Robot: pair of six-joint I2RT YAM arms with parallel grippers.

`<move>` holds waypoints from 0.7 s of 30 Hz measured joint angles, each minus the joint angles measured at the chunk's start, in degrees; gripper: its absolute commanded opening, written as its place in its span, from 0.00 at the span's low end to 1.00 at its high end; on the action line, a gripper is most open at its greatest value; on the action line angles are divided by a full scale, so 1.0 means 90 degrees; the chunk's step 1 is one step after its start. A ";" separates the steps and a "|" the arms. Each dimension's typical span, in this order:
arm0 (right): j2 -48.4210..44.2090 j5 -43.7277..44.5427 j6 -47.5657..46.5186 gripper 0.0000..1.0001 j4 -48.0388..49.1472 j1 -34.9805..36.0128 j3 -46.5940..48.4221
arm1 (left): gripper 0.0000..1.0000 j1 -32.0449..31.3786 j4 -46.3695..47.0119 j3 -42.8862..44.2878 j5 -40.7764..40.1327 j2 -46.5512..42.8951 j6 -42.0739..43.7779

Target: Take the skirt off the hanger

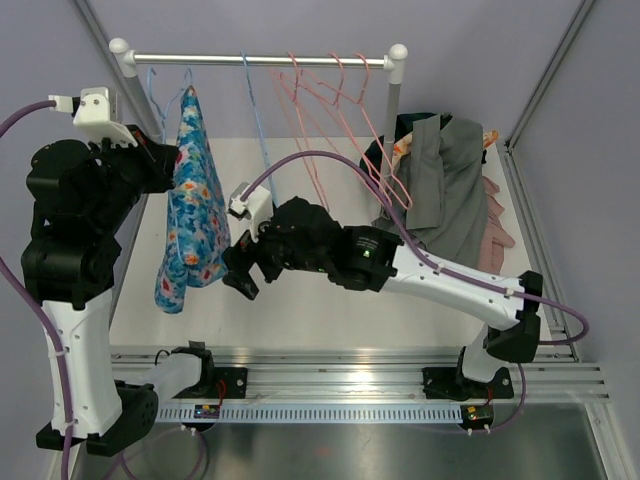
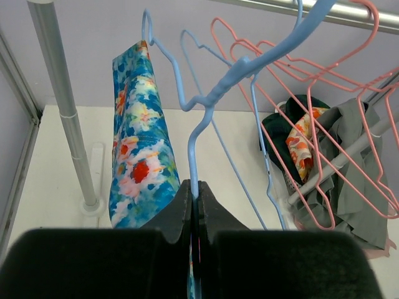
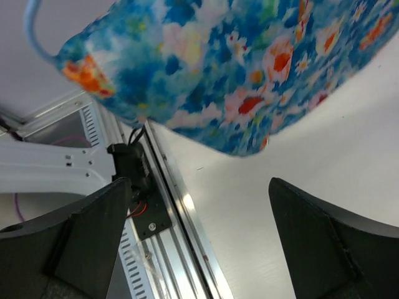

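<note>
While the skirt (image 1: 190, 215) hangs at the far left of the rail (image 1: 260, 60), the left hand (image 2: 194, 187) is clenched on the thin wire of the blue hanger (image 2: 191, 156) that carries it. In the left wrist view the two dark fingers (image 2: 171, 215) are pressed together, with the pale blue wire running down between them. The skirt is blue with white, red and orange flowers. It drapes from the hanger in a long fold, and its lower corner hangs above the left part of the white desk (image 1: 320, 310).

The right hand (image 1: 245, 268) reaches in low from the right with its fingers spread wide and nothing between them. It sits just right of the skirt's lower edge. In the right wrist view the flowered hem hangs beyond the fingertips, apart from them.

Further right on the rail hang another empty blue hanger (image 1: 255, 120) and several pink hangers (image 1: 330, 110), tilted and overlapping. At the far right of the desk is a heap of clothes topped by a grey garment (image 1: 445, 180), with an orange patterned cloth (image 2: 302, 140) showing beside it. A metal track (image 1: 350, 375) runs along the near edge of the desk, where both arm bases are bolted.
</note>
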 measured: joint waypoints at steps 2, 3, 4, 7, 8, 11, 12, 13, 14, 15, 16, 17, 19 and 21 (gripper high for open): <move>0.0185 0.0187 -0.0010 0.99 0.0131 0.0000 0.0044 | 0.00 0.0000 -0.0002 -0.0046 0.0044 -0.0017 0.0000; 0.0262 0.0301 -0.0019 1.00 0.0216 -0.0002 0.0063 | 0.00 0.0000 0.0000 -0.0087 0.0073 -0.0034 0.0000; 0.0313 0.0384 -0.0027 1.00 0.0321 -0.0005 0.0083 | 0.00 0.0000 -0.0002 -0.0117 0.0102 -0.0051 -0.0002; 0.0483 0.0624 -0.0061 1.00 0.0653 -0.0005 0.0253 | 0.00 0.0000 -0.0015 -0.0172 0.0170 -0.0095 -0.0005; 0.0561 0.0675 -0.0073 0.99 0.0777 -0.0005 0.0350 | 0.00 0.0000 -0.0005 -0.0202 0.0185 -0.0121 -0.0005; 0.0789 0.0753 -0.0080 0.87 0.1093 -0.0005 0.0597 | 0.00 0.0000 0.0039 -0.0301 0.0233 -0.0214 -0.0005; 0.0865 0.0750 -0.0100 0.79 0.1185 -0.0005 0.0651 | 0.00 0.0000 0.0063 -0.0321 0.0236 -0.0240 -0.0005; 0.0928 0.0743 -0.0097 0.67 0.1275 -0.0005 0.0682 | 0.00 0.0000 0.0070 -0.0328 0.0238 -0.0255 -0.0005; 0.0981 0.0736 -0.0087 0.34 0.1348 -0.0005 0.0682 | 0.00 0.0000 0.0083 -0.0328 0.0238 -0.0267 -0.0005; 0.1025 0.0709 -0.0066 0.20 0.1404 -0.0005 0.0682 | 0.00 0.0000 0.0100 -0.0330 0.0238 -0.0272 -0.0005; 0.1061 0.0678 -0.0017 0.09 0.1455 -0.0002 0.0668 | 0.00 0.0000 0.0121 -0.0340 0.0238 -0.0279 -0.0005; 0.1069 0.0653 0.0034 0.00 0.1540 0.0000 0.0610 | 0.00 0.0000 0.0153 -0.0359 0.0233 -0.0282 -0.0005; 0.1059 0.0612 0.0141 0.00 0.1732 0.0000 0.0420 | 0.00 0.0000 0.0211 -0.0398 0.0231 -0.0287 -0.0002; 0.0974 0.0588 0.0236 0.00 0.1892 0.0015 0.0134 | 0.00 0.0000 0.0209 -0.0425 0.0204 -0.0287 -0.0002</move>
